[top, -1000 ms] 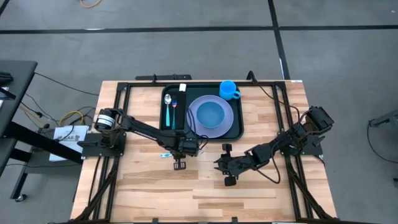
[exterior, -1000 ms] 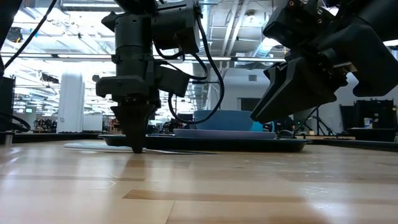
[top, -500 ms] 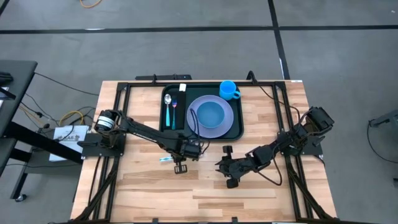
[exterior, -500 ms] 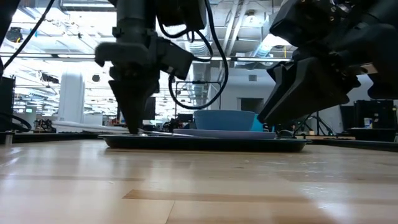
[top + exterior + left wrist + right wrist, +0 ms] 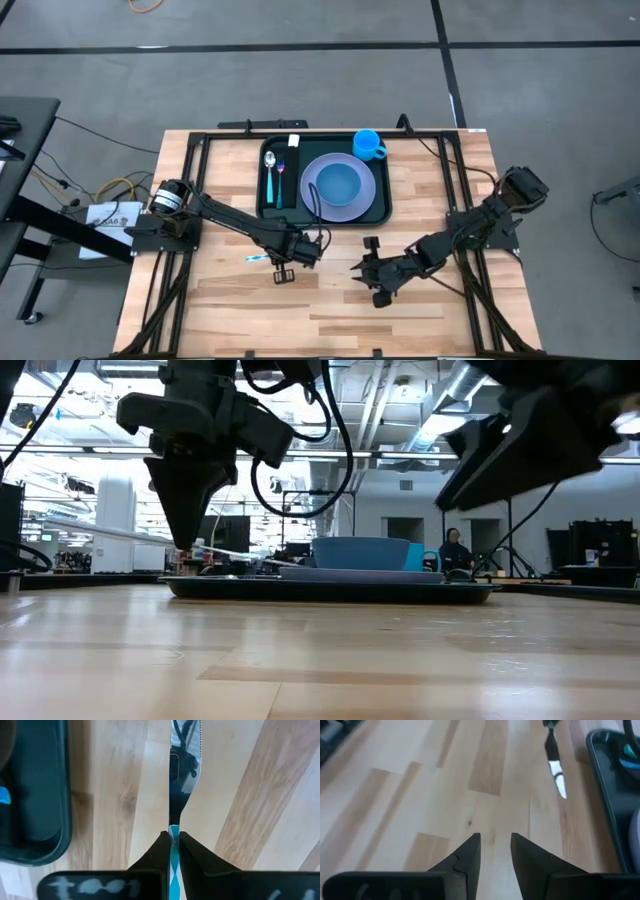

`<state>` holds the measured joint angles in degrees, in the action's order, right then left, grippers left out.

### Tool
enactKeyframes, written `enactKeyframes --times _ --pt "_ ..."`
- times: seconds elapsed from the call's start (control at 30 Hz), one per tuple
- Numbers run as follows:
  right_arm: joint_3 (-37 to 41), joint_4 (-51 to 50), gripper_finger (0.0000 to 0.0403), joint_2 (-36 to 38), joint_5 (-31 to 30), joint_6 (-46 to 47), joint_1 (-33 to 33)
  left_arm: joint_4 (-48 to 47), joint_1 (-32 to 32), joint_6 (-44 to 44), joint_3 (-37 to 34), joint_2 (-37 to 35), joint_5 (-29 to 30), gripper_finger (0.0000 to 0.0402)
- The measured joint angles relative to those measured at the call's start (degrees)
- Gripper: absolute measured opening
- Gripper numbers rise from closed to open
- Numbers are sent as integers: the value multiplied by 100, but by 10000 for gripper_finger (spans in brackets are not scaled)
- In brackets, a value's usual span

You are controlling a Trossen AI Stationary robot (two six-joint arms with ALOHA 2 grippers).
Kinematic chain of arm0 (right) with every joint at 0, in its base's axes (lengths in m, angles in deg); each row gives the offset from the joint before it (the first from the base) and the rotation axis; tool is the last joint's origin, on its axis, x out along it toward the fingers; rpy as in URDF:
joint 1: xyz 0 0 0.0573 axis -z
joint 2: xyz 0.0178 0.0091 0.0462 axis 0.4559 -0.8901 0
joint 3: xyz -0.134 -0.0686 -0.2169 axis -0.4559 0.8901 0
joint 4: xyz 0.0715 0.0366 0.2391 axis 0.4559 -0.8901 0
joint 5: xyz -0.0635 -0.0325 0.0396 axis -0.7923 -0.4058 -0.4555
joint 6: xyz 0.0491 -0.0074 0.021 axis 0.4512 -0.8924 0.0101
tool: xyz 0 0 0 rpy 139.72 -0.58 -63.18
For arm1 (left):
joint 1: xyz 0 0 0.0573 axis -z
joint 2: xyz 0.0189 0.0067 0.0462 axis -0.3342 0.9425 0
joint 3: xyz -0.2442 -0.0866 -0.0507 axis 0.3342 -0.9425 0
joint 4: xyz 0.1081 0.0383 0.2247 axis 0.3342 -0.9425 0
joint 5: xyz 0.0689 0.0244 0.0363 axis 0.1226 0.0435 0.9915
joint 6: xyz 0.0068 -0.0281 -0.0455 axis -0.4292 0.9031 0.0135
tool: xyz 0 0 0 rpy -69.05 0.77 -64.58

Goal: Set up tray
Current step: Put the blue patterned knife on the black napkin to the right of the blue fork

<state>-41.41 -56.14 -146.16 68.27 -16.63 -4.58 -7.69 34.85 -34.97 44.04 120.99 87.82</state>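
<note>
A knife with a teal handle [image 5: 173, 845] and a steel blade [image 5: 184, 765] hangs above the bare wood near the tray's near left corner, and my left gripper [image 5: 285, 258] is shut on it. The dark green tray [image 5: 383, 212] holds a lilac plate [image 5: 368, 190] with a blue bowl [image 5: 340, 182], and a spoon and a teal-handled utensil [image 5: 272, 176] lie in its left part. A blue cup [image 5: 368, 144] stands at the tray's far right corner. To the right, my right gripper [image 5: 372, 272] hovers open over the wood with nothing between its fingers [image 5: 470, 852]. My left gripper pinches the knife's teal handle [image 5: 173, 834] between its two fingers, close to where the handle meets the blade. The fingers point down from above and lie across the knife. The knife [image 5: 120, 534] hangs nearly level and clear of the table, handle toward the table's left.
Bare wood spreads between the tray and the table's near edge. Black frame rails [image 5: 190, 170] run along the left and right sides of the table. Cables [image 5: 315, 205] loop from the left arm over the tray's near part.
My left gripper, shut on the knife, has risen from the tabletop and shifted a little toward the near left. The knife has come up with it and now hangs clear of the wood. My right gripper has risen and drifted slightly toward the near right, still open.
</note>
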Motion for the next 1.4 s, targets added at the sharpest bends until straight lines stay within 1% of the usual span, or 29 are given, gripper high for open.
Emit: enactKeyframes --times 0.27,0.4,0.57,0.73,0.9,1.03,1.13,1.27,1.4 --pt "-2 -428 100 442 -1 38 -267 -511 9 297 445 -4 11 3" --pt "-2 -840 100 631 0 409 -279 -818 31 422 802 -24 131 3" --pt "-2 -1185 100 748 0 826 -280 -1147 55 633 1148 -309 535 4" --pt "-2 -1187 100 735 0 861 -278 -1217 57 1102 1184 -970 1120 4" --pt "-2 -1171 100 732 0 861 -278 -1398 -47 1747 1186 -1647 1887 4" --pt "-2 -1154 100 732 0 861 -278 -1496 -365 2319 1187 -2017 2496 4" --pt "-2 -1141 100 732 0 861 -270 -1473 -753 2671 1188 -2107 2774 4" --pt "-2 -1141 100 732 0 862 -263 -1429 -1430 2882 1188 -2013 2789 4" --pt "-2 -1140 100 732 0 861 -263 -1175 -2074 2773 1188 -1786 2629 4"
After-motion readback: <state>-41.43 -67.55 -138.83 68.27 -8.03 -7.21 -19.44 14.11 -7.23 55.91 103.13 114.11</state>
